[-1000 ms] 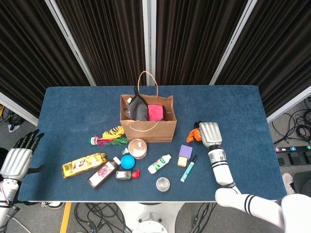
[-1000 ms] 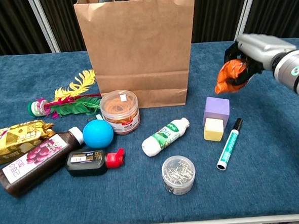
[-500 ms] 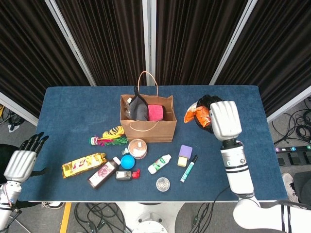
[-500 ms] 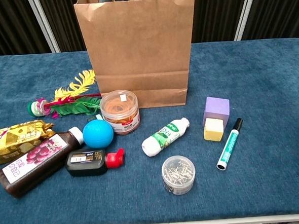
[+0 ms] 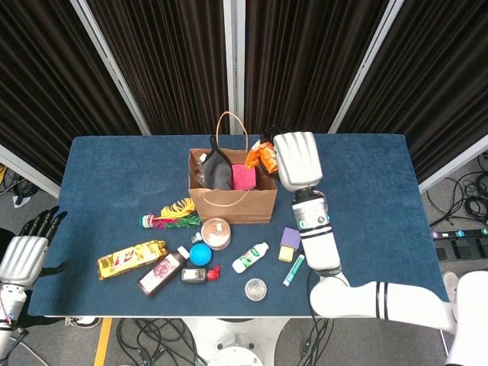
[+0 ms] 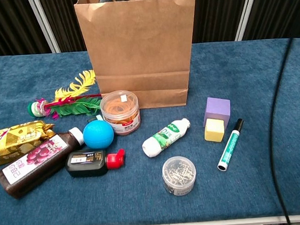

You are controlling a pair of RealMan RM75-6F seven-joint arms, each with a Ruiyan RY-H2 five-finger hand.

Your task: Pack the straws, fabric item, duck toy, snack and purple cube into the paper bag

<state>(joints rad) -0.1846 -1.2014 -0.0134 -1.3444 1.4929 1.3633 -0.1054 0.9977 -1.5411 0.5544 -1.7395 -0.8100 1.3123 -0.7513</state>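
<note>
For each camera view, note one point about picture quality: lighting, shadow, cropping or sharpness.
Head view: even overhead light, only soft shadows beside the paper bag; the right hand holding the snack looms large and looks slightly soft. Chest view: sharp on the purple cube; the bag's top is cropped, and a dark, blurred cable crosses the right side.

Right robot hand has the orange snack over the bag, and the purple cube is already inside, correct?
Not quite. The right robot hand does hold the orange snack at the paper bag rim, but the head view shows the purple cube on the table beside the marker.
</note>
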